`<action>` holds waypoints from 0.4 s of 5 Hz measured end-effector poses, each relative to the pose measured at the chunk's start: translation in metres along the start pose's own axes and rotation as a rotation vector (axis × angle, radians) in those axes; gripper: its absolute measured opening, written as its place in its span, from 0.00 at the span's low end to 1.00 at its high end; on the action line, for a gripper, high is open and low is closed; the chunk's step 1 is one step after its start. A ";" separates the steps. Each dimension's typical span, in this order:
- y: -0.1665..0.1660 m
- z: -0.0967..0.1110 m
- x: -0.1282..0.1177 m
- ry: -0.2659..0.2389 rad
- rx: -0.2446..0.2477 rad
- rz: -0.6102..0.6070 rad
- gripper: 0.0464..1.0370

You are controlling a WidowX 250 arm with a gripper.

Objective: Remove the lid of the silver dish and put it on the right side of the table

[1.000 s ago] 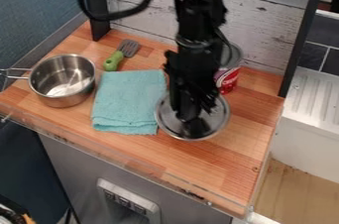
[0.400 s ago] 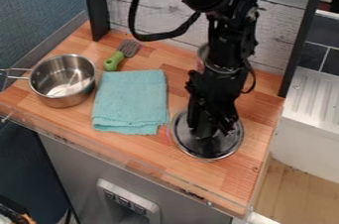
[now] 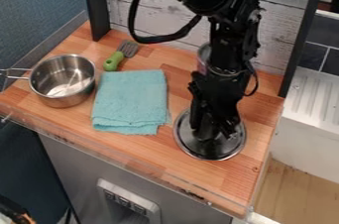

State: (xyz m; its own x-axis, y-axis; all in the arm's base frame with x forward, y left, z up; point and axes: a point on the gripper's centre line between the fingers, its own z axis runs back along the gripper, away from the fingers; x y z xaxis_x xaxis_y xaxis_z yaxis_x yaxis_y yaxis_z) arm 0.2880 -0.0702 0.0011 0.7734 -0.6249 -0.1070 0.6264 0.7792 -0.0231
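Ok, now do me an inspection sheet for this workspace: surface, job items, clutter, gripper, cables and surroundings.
Surface: wooden table, small dark spot near its right edge.
Lid: just above the table, right of the cloth.
Silver pot: upright and uncovered at the left.
Clutter: folded turquoise cloth, green-handled spatula, can partly behind the arm.
Gripper: down over the lid; grip can't be judged.
Cables: thick black cable looping out left of the arm.
Surroundings: whitewashed plank wall behind, white ridged drainer at the right.
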 end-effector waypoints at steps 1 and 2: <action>-0.007 0.003 -0.011 -0.001 -0.007 0.061 0.61; -0.002 0.041 -0.018 -0.101 0.064 0.126 0.90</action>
State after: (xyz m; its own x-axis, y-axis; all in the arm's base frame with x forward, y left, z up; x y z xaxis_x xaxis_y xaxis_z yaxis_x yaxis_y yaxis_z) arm 0.2769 -0.0625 0.0441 0.8502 -0.5264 -0.0047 0.5260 0.8491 0.0484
